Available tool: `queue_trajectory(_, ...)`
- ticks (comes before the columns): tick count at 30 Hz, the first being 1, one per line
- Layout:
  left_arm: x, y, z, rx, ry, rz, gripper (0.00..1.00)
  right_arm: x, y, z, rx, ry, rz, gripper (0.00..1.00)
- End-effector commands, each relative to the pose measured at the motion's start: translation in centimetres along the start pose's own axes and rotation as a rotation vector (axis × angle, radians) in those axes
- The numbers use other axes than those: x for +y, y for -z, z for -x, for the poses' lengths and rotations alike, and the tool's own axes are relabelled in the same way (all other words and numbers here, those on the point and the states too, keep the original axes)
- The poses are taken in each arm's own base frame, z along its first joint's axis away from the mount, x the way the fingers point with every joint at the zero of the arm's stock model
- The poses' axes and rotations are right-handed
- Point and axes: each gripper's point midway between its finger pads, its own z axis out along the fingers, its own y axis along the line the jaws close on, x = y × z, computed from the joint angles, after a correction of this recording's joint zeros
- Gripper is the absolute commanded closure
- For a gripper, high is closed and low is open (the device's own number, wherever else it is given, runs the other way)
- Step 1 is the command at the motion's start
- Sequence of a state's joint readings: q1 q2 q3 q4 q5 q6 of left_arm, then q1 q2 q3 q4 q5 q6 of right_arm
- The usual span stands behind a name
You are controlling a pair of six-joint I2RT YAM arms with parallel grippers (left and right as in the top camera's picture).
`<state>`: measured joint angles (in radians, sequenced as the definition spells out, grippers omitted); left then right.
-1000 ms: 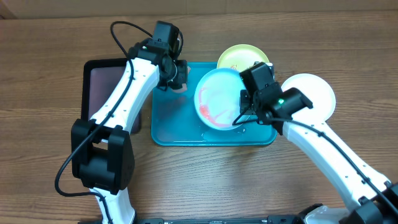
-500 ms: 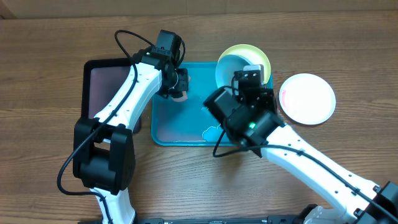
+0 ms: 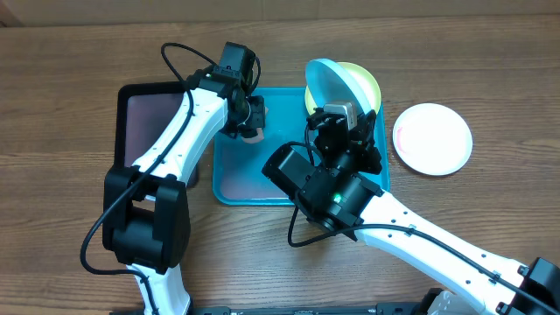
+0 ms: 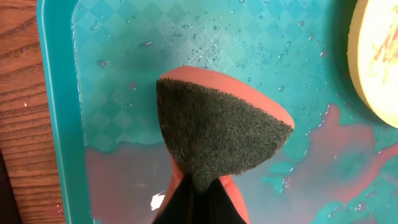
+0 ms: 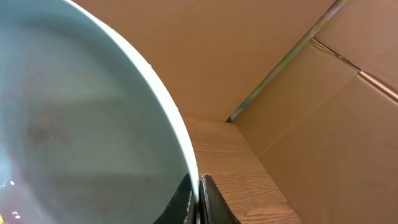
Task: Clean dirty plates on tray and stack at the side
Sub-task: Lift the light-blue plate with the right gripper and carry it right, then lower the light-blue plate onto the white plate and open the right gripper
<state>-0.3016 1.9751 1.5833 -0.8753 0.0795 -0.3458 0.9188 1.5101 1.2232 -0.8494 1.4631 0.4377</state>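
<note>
Left tool (image 3: pixel 252 123) is pinched on a sponge (image 4: pixel 217 134) with an orange-red body and a coarse dark grey scouring face, held low over the far left part of the turquoise tray (image 3: pixel 232 185). The tray floor shows a fine chequered texture, wet with droplets and a thin pinkish-red wash.

Right tool (image 3: pixel 338 121) is clamped on the rim of the mint plate (image 3: pixel 325 81). This smooth, shallow plate is raised and steeply tilted over the tray's far right corner. It hides part of the yellow-green plate (image 3: pixel 368 83) just behind it, whose face carries red marks in the left wrist view. The right arm's bulk covers the tray's right half.

White plate (image 3: pixel 432 138) lies flat on the wood-grain worktop (image 3: pixel 52 175), right of the tray and apart from it, faintly pink at its left edge. A black tray (image 3: pixel 144 122) sits against the turquoise tray's left side, under the left arm. A cardboard wall (image 5: pixel 280 68) stands behind.
</note>
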Motion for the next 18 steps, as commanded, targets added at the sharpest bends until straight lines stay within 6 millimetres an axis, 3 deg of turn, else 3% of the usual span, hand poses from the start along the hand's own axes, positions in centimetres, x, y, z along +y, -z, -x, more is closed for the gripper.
queue_trajectory(1, -0.2, -0.1, -0.2, 0.008, 0.021, -0.012, 0.96, 1.0, 0.2, 0.0, 0.040, -0.041, 0.080, 0.96)
queue_trajectory(5, -0.2, -0.1, -0.2, 0.008, 0.021, -0.012, 0.96, 4.1, -0.2, -3.0, 0.219, -0.078, 0.277, 0.96)
queue_trajectory(11, -0.2, -0.1, -0.2, 0.008, 0.021, -0.012, 0.96, 6.6, -2.6, -8.4, 0.626, -0.238, 0.522, 0.96)
queue_trajectory(15, -0.2, -0.1, -0.2, 0.008, 0.021, -0.012, 0.96, 5.8, -5.6, -10.7, 0.848, -0.379, 0.677, 0.96)
queue_trajectory(18, -0.2, -0.1, -0.2, 0.008, 0.021, -0.012, 0.96, 2.9, -8.9, -12.4, 0.961, -0.551, 0.684, 0.96)
